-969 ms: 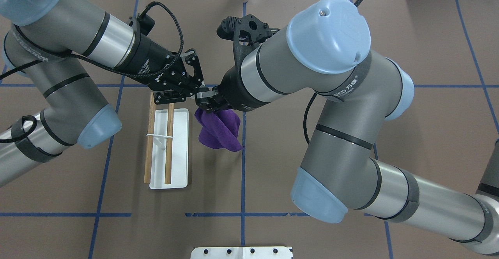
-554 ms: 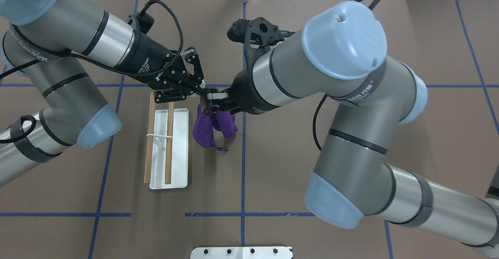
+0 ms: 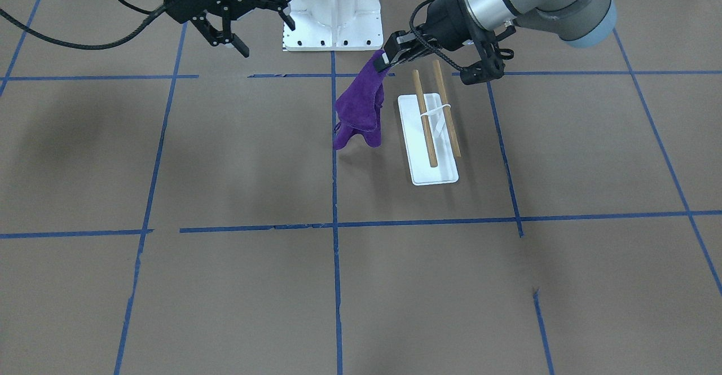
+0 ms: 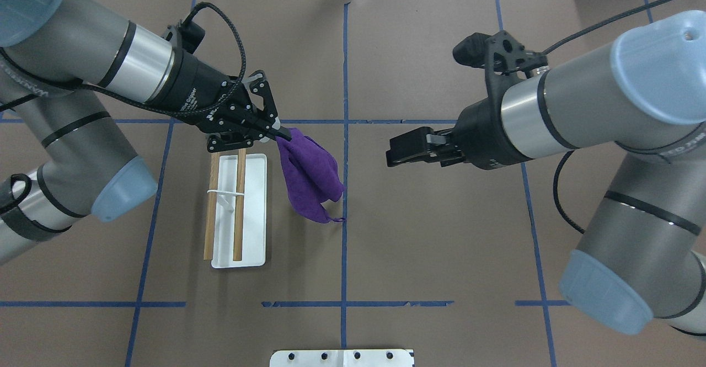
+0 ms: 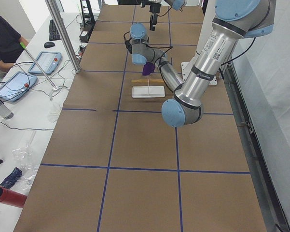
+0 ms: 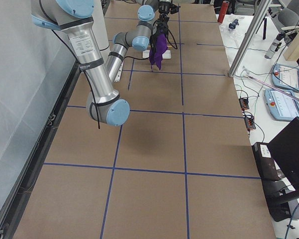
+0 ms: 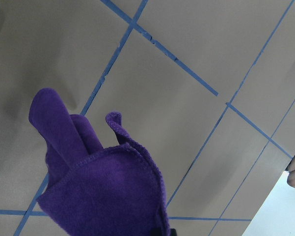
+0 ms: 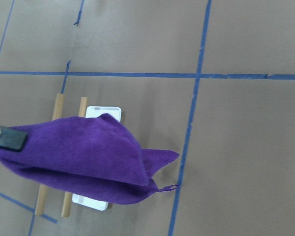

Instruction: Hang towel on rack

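Note:
A purple towel (image 4: 311, 179) hangs from my left gripper (image 4: 280, 133), which is shut on its top corner. It hangs just right of the rack, apart from it, with its low tip near the table. The rack (image 4: 251, 245) is a white base with two wooden dowels (image 4: 239, 207). In the front-facing view the left gripper (image 3: 386, 59) holds the towel (image 3: 358, 110) beside the rack (image 3: 431, 172). My right gripper (image 4: 389, 154) is open and empty, well to the right of the towel; it also shows in the front-facing view (image 3: 268, 39). The right wrist view shows the towel (image 8: 83, 157) in front of the dowels (image 8: 57, 105).
The white bolted robot pedestal (image 3: 333, 8) stands at the robot's side of the table, and its edge shows at the bottom of the overhead view (image 4: 342, 357). Blue tape lines cross the brown table cover (image 4: 441, 256).
The right gripper let go of the towel and drew back far to the right. The left gripper now holds the towel alone and has shifted slightly left.

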Robot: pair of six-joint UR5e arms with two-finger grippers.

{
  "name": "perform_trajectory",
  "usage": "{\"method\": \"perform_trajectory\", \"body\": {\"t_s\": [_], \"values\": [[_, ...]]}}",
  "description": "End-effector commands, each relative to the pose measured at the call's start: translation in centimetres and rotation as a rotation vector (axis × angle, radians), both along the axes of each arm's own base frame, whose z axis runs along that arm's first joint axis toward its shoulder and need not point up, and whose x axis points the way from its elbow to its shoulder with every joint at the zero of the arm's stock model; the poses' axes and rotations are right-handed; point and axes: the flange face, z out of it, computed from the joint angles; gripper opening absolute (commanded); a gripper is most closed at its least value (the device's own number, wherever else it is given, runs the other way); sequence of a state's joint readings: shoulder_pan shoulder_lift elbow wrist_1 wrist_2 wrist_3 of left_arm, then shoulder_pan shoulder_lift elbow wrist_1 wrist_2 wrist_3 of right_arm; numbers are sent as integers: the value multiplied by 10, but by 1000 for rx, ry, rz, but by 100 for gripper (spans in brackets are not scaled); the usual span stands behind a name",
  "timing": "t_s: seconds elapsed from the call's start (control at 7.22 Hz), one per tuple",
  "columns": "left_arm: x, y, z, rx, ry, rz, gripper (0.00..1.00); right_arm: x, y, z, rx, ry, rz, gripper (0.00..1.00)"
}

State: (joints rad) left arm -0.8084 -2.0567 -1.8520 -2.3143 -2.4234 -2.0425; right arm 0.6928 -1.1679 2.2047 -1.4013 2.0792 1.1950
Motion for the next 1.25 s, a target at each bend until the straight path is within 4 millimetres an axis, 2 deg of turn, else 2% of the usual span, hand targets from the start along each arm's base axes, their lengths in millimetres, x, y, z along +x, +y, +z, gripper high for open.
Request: {"method": "perform_trajectory", "body": {"t_s": [0.0, 0.14, 0.28, 0.42, 0.55, 0.83, 0.97, 1.11], "values": [[-41, 4, 71, 1, -54, -43, 0, 45, -34, 69, -104, 102, 100, 100], [-71, -9, 97, -1, -84, -100, 0, 62, -56, 113, -110, 186, 123, 100], [-90, -9, 135, 23, -131, -118, 0, 86, -68, 157, -104, 263, 133, 100], [-114, -7, 168, 69, -175, -138, 0, 96, -75, 171, -82, 294, 127, 100], [-117, -7, 181, 72, -192, -137, 0, 97, -75, 173, -84, 297, 130, 100], [-112, -7, 184, 69, -196, -129, 0, 102, -74, 180, -95, 305, 134, 100], [-110, -8, 187, 65, -202, -131, 44, 102, -75, 183, -98, 310, 134, 100], [-107, -10, 206, 58, -228, -125, 65, 103, -75, 184, -100, 310, 136, 100]]}}
